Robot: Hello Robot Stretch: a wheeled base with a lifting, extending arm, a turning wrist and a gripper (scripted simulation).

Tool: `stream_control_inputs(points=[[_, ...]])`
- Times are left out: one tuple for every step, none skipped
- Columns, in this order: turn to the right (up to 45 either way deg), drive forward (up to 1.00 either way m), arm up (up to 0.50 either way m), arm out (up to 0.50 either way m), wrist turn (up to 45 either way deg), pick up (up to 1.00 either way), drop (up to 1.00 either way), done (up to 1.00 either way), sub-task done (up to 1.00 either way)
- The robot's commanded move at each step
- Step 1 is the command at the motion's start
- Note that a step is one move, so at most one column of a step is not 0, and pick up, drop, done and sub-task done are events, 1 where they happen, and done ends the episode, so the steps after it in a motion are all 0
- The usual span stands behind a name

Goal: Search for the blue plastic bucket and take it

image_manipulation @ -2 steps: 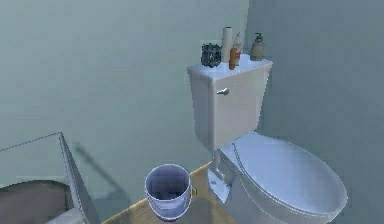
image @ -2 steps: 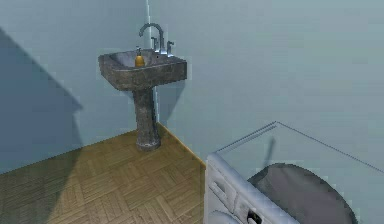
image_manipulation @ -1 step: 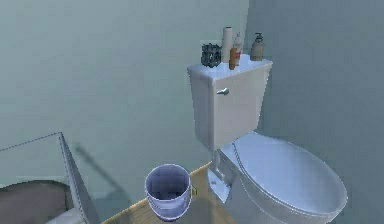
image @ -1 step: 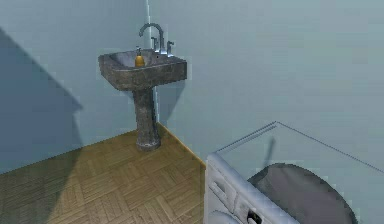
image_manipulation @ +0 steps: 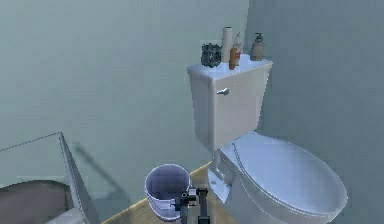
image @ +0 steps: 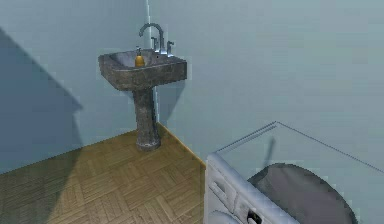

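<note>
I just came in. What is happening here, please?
A Stretch robot is in a bathroom, with the task of finding a blue bucket and taking it. The bucket stands on the floor between the toilet and a washing machine. The arm reaches toward it, and its jaws appear right by the bucket; I cannot tell whether they hold it. Ahead of the robot, a sink stands in the corner.

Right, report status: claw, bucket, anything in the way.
Claw low, hold cannot be told. Blue bucket on floor right behind it, beside toilet. Toilet may crowd the approach.
</note>
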Motion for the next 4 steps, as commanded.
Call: stream_control_inputs(points=[[0.0,0.0,0.0,0.0,45.0,0.0,0.0,0.0,0.0],[0.0,0.0,0.0,0.0,45.0,0.0,0.0,0.0,0.0],[0.0,0.0,0.0,0.0,45.0,0.0,0.0,0.0,0.0],[0.0,0.0,0.0,0.0,15.0,0.0,0.0,0.0,0.0]])
